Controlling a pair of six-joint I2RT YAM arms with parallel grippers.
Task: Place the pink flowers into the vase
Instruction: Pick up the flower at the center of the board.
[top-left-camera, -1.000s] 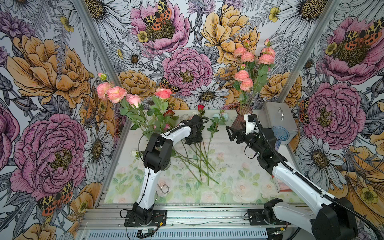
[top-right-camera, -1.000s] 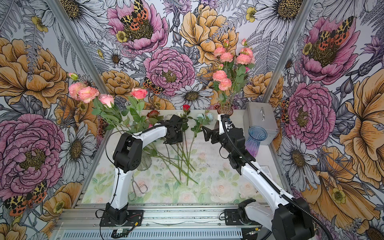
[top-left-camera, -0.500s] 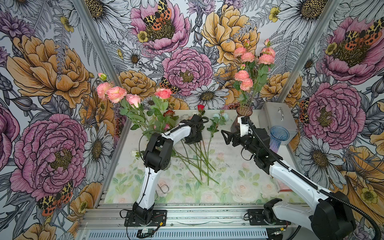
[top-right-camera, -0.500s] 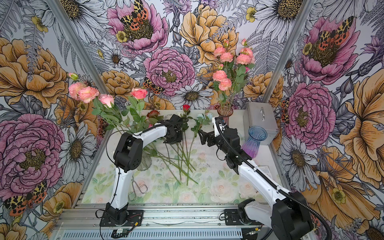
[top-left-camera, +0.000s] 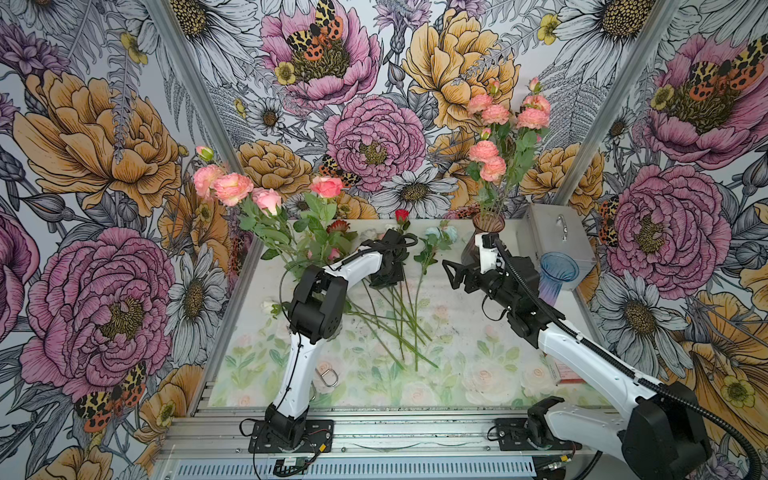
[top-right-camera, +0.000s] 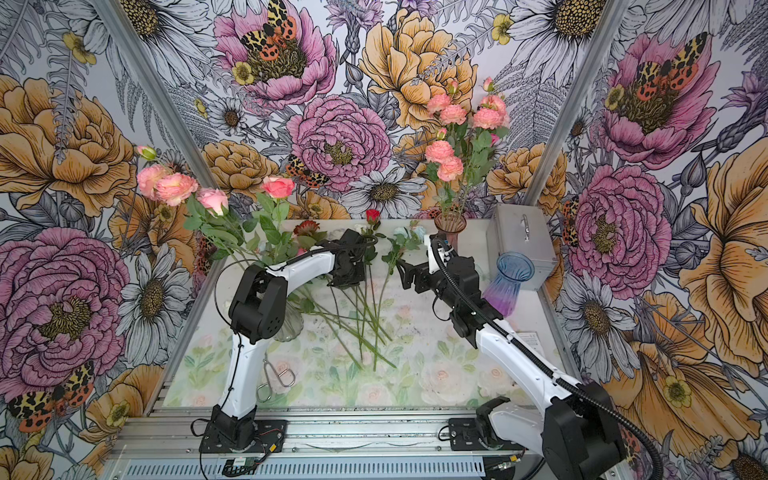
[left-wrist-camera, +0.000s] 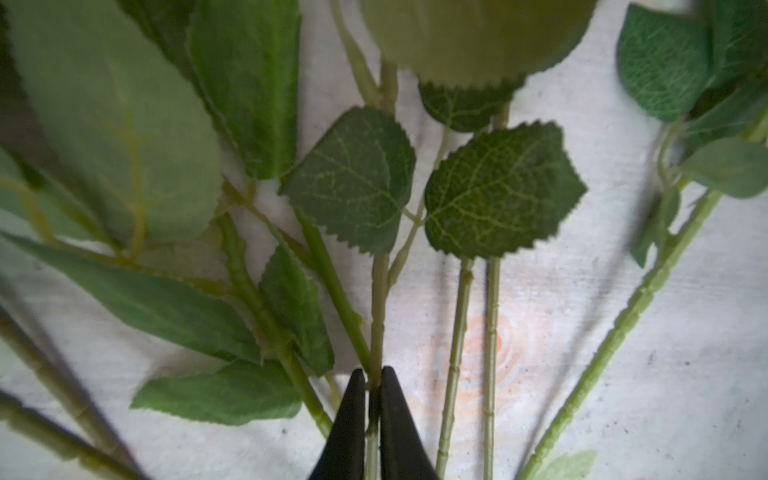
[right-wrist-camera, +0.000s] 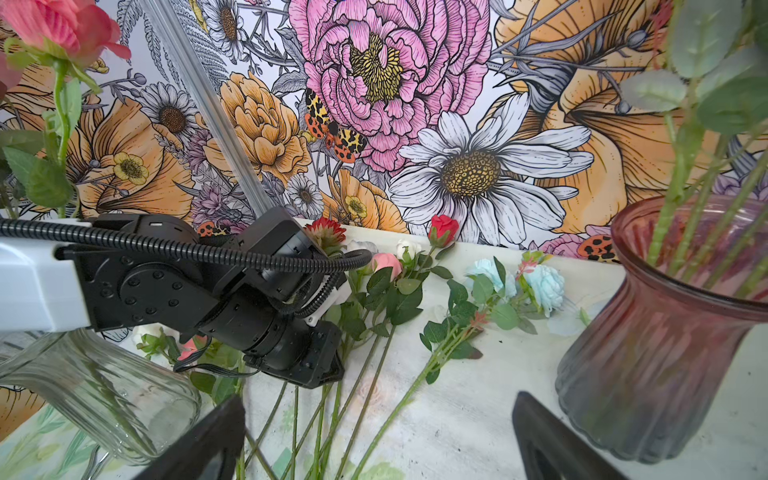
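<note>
Several green stems (top-left-camera: 399, 316) lie fanned on the table. My left gripper (top-left-camera: 385, 279) points down into them and is shut on one thin stem (left-wrist-camera: 378, 307); its bloom is out of the left wrist view, so I cannot tell which flower it is. A pink bud (right-wrist-camera: 386, 262) lies just beyond that gripper. Pink flowers (top-left-camera: 232, 188) stand in a clear glass vase (top-right-camera: 291, 326) behind my left arm. More pink flowers (top-left-camera: 494, 114) stand in a dark pink ribbed vase (top-left-camera: 488, 224) at the back right. My right gripper (top-left-camera: 451, 272) hovers open and empty beside that vase.
A red rose (top-left-camera: 401, 215) and pale blue blooms (top-left-camera: 441, 232) lie at the back of the pile. A blue vase (top-left-camera: 557, 276) and a grey metal box (top-left-camera: 559, 239) stand at the right. Metal scissors (top-left-camera: 328, 376) lie near the left arm's base.
My left gripper has closed on the stem without shifting place. My right arm has barely moved beside the dark pink vase, still open.
</note>
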